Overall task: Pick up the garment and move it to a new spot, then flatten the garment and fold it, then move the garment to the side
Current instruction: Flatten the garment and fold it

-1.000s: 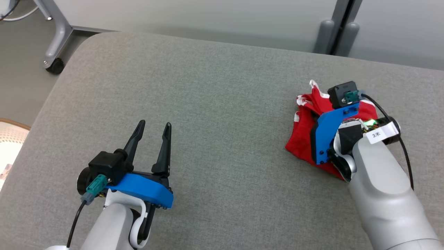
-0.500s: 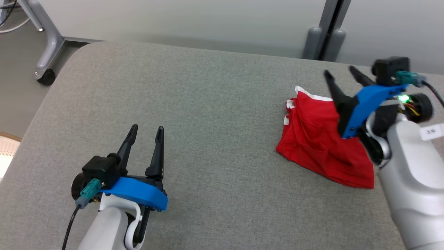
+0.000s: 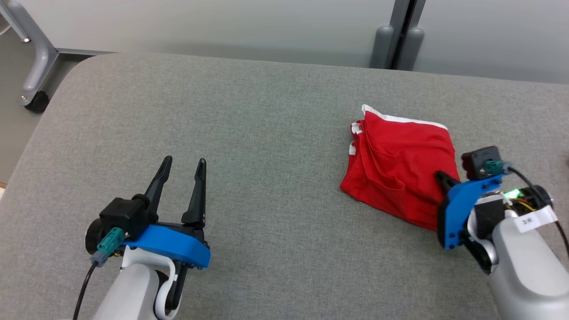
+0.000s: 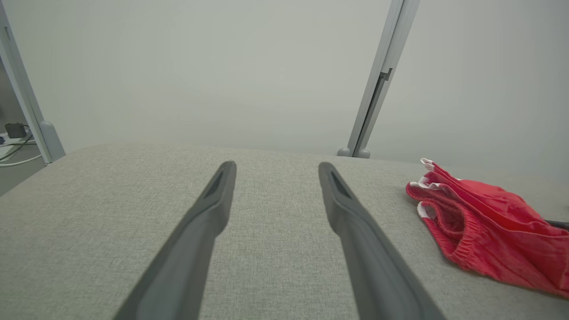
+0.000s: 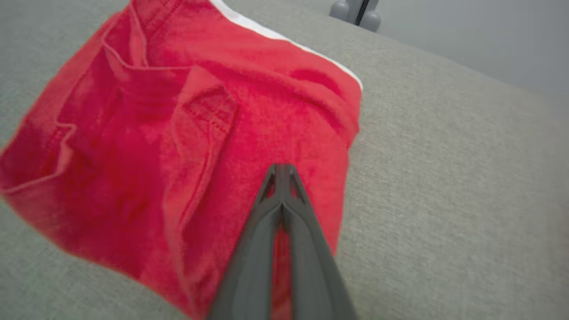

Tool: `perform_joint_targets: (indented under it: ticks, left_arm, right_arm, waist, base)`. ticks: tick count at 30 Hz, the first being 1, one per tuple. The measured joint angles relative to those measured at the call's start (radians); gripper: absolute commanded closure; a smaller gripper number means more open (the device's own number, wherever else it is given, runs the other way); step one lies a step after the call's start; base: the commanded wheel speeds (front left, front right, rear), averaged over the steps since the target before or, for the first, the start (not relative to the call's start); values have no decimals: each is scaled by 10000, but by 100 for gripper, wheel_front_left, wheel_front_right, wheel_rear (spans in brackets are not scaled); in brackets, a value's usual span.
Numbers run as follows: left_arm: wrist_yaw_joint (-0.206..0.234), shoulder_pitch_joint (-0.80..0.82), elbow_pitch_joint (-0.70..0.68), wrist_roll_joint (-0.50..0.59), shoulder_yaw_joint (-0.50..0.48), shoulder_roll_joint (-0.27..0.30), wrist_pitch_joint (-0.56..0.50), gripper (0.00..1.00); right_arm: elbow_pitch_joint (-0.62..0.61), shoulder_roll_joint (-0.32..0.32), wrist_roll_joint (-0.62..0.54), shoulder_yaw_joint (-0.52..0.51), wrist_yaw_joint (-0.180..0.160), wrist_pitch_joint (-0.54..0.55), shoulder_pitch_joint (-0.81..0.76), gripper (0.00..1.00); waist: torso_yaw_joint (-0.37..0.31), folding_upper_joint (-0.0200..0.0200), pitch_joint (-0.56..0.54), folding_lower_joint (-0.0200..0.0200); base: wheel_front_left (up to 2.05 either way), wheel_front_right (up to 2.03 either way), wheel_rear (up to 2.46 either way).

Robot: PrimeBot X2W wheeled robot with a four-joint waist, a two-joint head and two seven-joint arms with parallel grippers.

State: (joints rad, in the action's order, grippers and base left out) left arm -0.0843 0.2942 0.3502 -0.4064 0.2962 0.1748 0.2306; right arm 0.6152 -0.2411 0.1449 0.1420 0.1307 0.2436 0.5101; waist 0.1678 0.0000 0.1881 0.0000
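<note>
The garment (image 3: 400, 164) is a pair of red shorts with white trim, lying loosely folded on the right side of the grey padded table (image 3: 266, 111). It also lies at the right in the left wrist view (image 4: 489, 231). My right gripper (image 3: 440, 175) is shut, its tips together low over the garment's (image 5: 178, 133) near right part. In the right wrist view, the right gripper (image 5: 281, 168) has no cloth visibly pinched between its tips. My left gripper (image 3: 184, 160) stands open over bare table at the near left, far from the garment, and the left gripper (image 4: 276, 165) has nothing between its fingers.
A grey metal frame leg with a black caster (image 3: 33, 95) stands on the floor past the table's far left corner. A grey post (image 3: 395, 40) rises behind the table's far edge against a pale wall. The table's rounded left edge drops off near my left arm.
The right gripper left the bunched garment, rose open, then came back down shut over its near right part. The garment now lies spread flatter. The camera has shifted; the left arm holds still.
</note>
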Motion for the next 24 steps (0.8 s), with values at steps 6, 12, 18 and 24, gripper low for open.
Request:
perform_joint_targets:
  ticks: [6, 12, 18, 24]
  left_arm:
    - [44, 3, 0, -63, 10, 50, -2, 0]
    - [75, -2, 15, -102, 17, 92, -2, 0]
    - [173, -153, 23, -232, -54, 146, 8, 0]
    - [349, -582, 15, -360, -268, 286, 82, 0]
  right_arm:
    - [56, 414, 656, 1582, -2, 293, 29, 100]
    - [-842, 454, 1889, 3524, -2, 439, -69, 100]
    - [-2052, 42, 2999, 4683, 0, 362, -572, 100]
    - [-2953, -98, 3020, 3039, 0, -940, -1302, 0]
  waist:
    - [-36, 0, -38, 0]
    - [-99, 0, -188, 0]
    - [-274, 0, -473, 0]
    - [-582, 0, -884, 0]
  base:
    - [0, 0, 0]
    - [0, 0, 0]
    - [0, 0, 0]
    - [0, 0, 0]
